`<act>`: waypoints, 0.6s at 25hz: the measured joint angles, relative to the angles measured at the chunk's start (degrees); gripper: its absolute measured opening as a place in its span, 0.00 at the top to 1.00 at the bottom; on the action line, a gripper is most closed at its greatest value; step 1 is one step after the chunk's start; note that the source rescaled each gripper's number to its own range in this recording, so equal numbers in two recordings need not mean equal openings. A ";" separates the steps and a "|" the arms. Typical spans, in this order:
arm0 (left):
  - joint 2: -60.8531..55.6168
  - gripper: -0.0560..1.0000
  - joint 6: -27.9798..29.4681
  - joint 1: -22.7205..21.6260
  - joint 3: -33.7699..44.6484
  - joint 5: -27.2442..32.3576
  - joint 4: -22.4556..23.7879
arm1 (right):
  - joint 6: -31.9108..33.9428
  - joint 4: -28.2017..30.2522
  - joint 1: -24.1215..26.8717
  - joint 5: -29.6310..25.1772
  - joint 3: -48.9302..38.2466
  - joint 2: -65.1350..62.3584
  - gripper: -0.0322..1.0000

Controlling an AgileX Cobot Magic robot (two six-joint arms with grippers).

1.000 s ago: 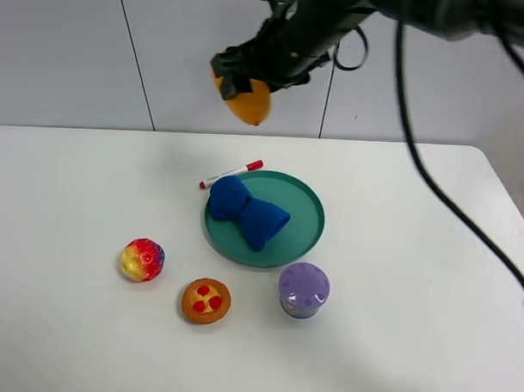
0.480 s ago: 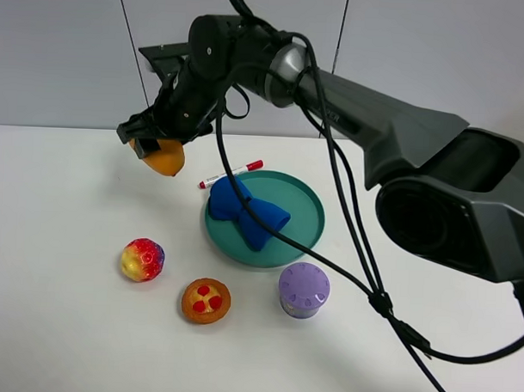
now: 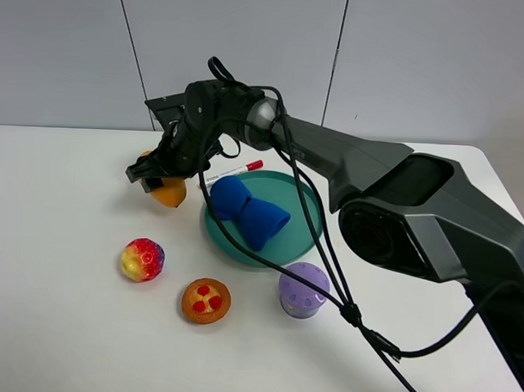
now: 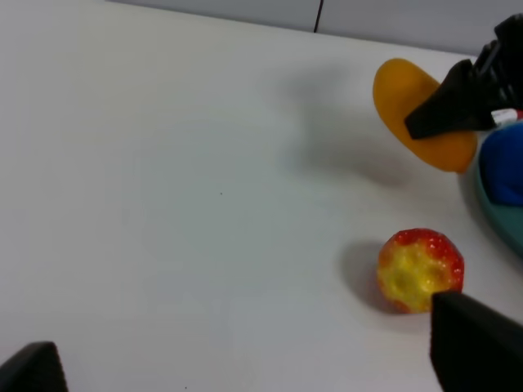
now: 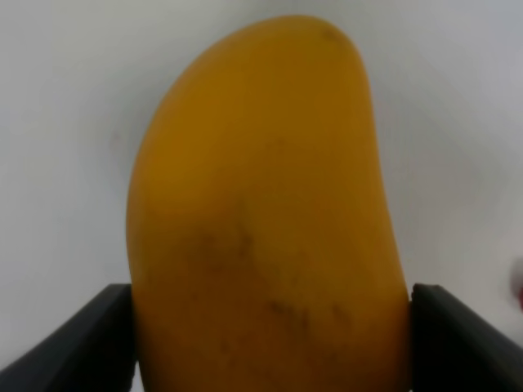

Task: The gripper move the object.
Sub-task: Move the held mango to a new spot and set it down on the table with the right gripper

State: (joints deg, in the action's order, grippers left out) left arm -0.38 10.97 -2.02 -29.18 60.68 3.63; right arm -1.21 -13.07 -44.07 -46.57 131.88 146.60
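Observation:
The orange-yellow mango (image 3: 170, 193) is held in my right gripper (image 3: 162, 180), which reaches across from the right and is shut on it. It hangs low over the white table, just left of the teal plate (image 3: 306, 222); I cannot tell if it touches. The right wrist view fills with the mango (image 5: 261, 204), a black finger (image 5: 78, 339) on each side. The left wrist view shows the mango (image 4: 413, 106) with a black finger (image 4: 458, 106) across it. My left gripper (image 4: 249, 367) is open and empty, and is out of the exterior view.
A blue cloth (image 3: 244, 213) lies on the teal plate. A red-capped marker (image 3: 233, 171) lies behind the plate. A red-yellow ball fruit (image 3: 143, 259), an orange tart (image 3: 206, 300) and a purple jar (image 3: 303, 289) stand at the front. Black cables trail from the right arm.
My right arm has carried the mango from high over the table's back edge down and to the left, to just above the table beside the plate.

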 joint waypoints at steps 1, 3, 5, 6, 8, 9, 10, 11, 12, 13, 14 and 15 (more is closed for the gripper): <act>0.00 0.00 0.00 0.00 0.00 -0.06 0.00 | 0.00 0.00 0.00 0.15 0.02 0.36 0.97; 0.00 0.00 0.00 0.00 0.00 -0.06 0.00 | 0.00 -0.07 -0.06 0.78 0.07 1.37 0.97; 0.00 0.00 0.00 0.00 0.00 -0.06 0.00 | 0.00 -0.01 -0.33 1.13 0.07 2.42 0.97; 0.00 0.00 0.00 0.00 0.00 -0.06 0.00 | 0.00 -0.01 -0.55 1.19 0.07 2.99 0.97; 0.00 0.00 0.00 0.00 0.00 -0.06 0.00 | 0.00 -0.01 -1.13 1.31 0.07 3.79 0.97; 0.00 0.00 0.00 0.00 0.00 -0.06 0.00 | -0.08 -0.07 -1.44 1.52 0.07 4.04 0.97; 0.00 0.00 0.00 0.00 0.00 -0.06 0.00 | -0.28 -0.07 -1.59 1.75 0.07 4.11 0.97; 0.00 0.00 0.00 0.00 0.00 -0.06 0.00 | -0.63 -0.07 -1.79 2.10 0.07 4.11 0.97; 0.00 0.00 0.00 0.00 0.00 -0.06 0.00 | -1.06 -0.07 -1.91 2.40 0.07 4.11 0.97; 0.00 0.00 0.00 0.00 0.00 -0.06 0.00 | -1.37 -0.07 -1.99 2.58 0.07 4.22 0.97; 0.00 0.00 0.00 0.00 0.00 -0.06 0.00 | -1.56 -0.07 -2.06 2.58 0.07 4.33 0.97; 0.00 0.00 0.00 0.00 0.00 -0.06 0.00 | -1.59 -0.07 -2.06 2.68 0.07 4.33 0.97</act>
State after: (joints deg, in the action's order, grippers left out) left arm -0.38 10.97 -2.02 -29.18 60.62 3.63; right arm -2.80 -13.15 -46.13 -43.88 131.95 150.93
